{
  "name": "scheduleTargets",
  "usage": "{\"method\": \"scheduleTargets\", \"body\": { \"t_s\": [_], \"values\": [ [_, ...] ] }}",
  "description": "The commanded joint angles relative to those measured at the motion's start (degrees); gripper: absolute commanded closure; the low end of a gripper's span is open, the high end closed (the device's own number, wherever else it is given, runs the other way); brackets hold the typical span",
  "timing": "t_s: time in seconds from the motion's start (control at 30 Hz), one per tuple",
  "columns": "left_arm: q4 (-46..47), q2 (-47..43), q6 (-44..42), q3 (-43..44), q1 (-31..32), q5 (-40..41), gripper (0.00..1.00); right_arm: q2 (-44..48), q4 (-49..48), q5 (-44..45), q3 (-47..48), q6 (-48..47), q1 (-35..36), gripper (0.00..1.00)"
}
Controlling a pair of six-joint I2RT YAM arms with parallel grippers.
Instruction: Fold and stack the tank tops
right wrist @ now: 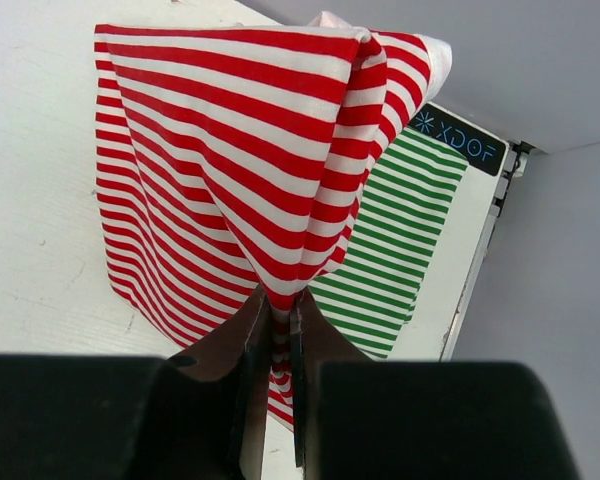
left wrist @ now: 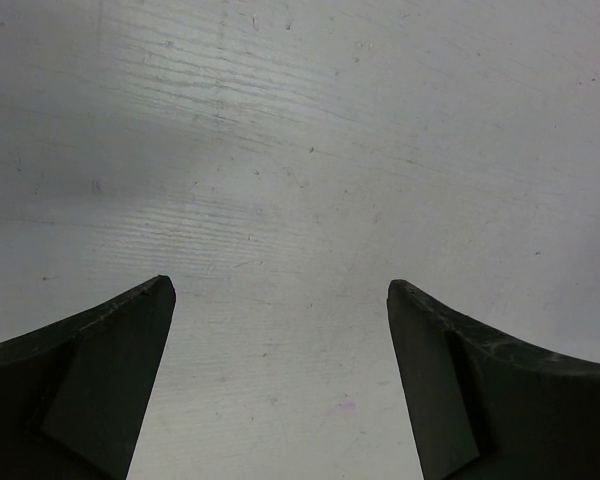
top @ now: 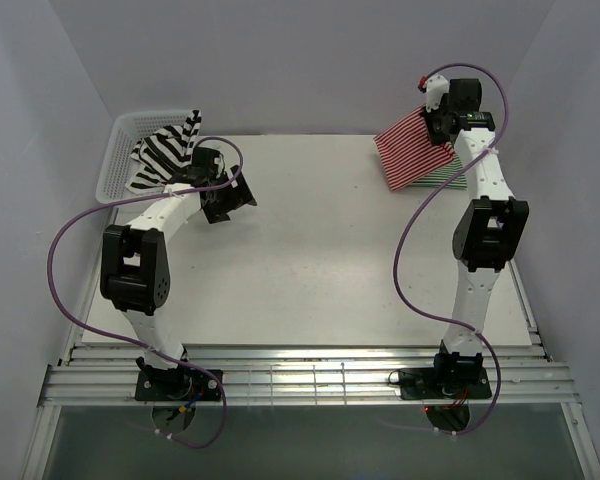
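My right gripper (right wrist: 278, 312) is shut on a pinched fold of the red-and-white tank top (right wrist: 220, 150), which hangs lifted at the table's far right (top: 412, 145). Under it the green-and-white tank top (right wrist: 400, 240) lies flat on the table, only its edge showing from above (top: 450, 181). The black-and-white tank top (top: 165, 148) drapes over the rim of the white mesh basket (top: 120, 150) at the far left. My left gripper (left wrist: 280, 300) is open above bare table, its black fingers (left wrist: 110, 350) far apart with nothing between them; from above it sits beside the basket (top: 225, 198).
The white table (top: 310, 250) has a slatted metal rail (top: 310, 385) along its near edge, where both arm bases are bolted. Purple cables loop off each arm. Pale walls close in on the left, right and back. A black label (right wrist: 467, 145) sits at the table's far right corner.
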State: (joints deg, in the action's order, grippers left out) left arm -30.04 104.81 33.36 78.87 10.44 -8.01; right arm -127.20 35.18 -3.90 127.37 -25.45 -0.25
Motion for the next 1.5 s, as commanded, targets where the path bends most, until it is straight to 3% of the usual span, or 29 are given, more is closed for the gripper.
{"method": "scheduleTargets", "body": {
  "t_s": [0.0,0.5,0.8,1.47],
  "values": [
    [0.0,0.7,-0.6,1.5,-0.3,-1.4,0.02,5.2,-1.4,-0.8,3.1,1.2,-1.0,0.92],
    [0.5,0.9,-0.8,1.2,-0.4,-2.1,0.02,6.1,-2.0,-5.6,2.6,4.9,-3.4,0.92],
    [0.5,1.5,-0.8,0.7,-0.4,-2.1,0.02,1.5,-3.4,-3.8,3.8,5.8,-5.0,0.92],
    [0.2,4.0,-1.0,2.2,-0.4,-2.4,0.02,-8.4,-9.9,-11.0,3.0,7.0,-10.6,0.92]
  ]
}}
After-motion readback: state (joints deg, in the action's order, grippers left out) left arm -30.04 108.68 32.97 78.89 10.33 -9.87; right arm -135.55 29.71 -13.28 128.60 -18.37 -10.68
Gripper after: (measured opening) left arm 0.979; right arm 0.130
